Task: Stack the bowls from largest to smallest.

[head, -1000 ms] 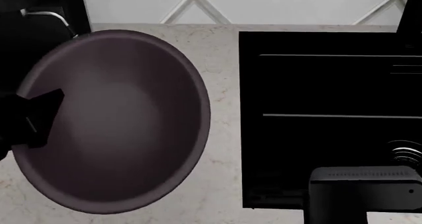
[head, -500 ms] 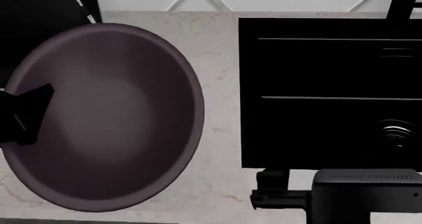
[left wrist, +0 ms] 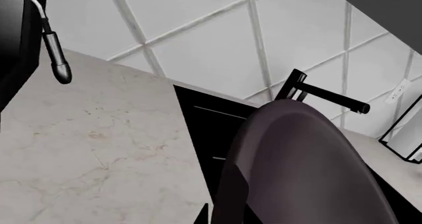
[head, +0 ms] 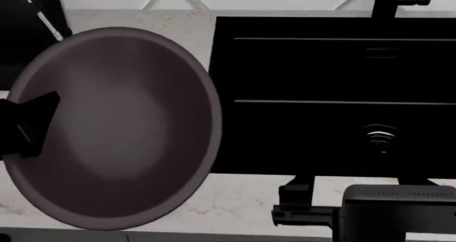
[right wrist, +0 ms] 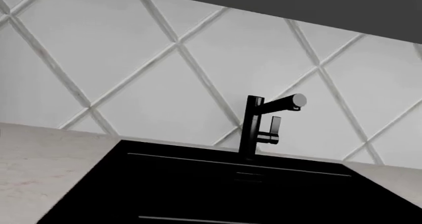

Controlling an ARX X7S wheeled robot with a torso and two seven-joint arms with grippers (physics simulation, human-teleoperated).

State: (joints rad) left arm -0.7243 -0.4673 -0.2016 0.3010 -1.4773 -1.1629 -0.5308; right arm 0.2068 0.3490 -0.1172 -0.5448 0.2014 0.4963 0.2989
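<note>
So the dark purple bowl is up in the air and fills the whole left side of the head view, tipped so you're looking straight down into its glossy inside. It hangs over the marble counter, just beside the black sink, with its right rim overlapping the sink's left edge from this angle. The left gripper is clamped onto the rim on the side of the bowl away from the sink, one dark finger lying over the inside wall. From the left wrist view you get the bowl edge-on, with the sink behind it. The sink's black faucet stands at the back edge of the sink against the white diamond-tile wall. The right gripper sits low at the front of the sink, over the counter strip, and honestly I can't tell if its fingers are apart or together. There's a black machine with a silver steam wand past the counter on the far side from the sink.
</note>
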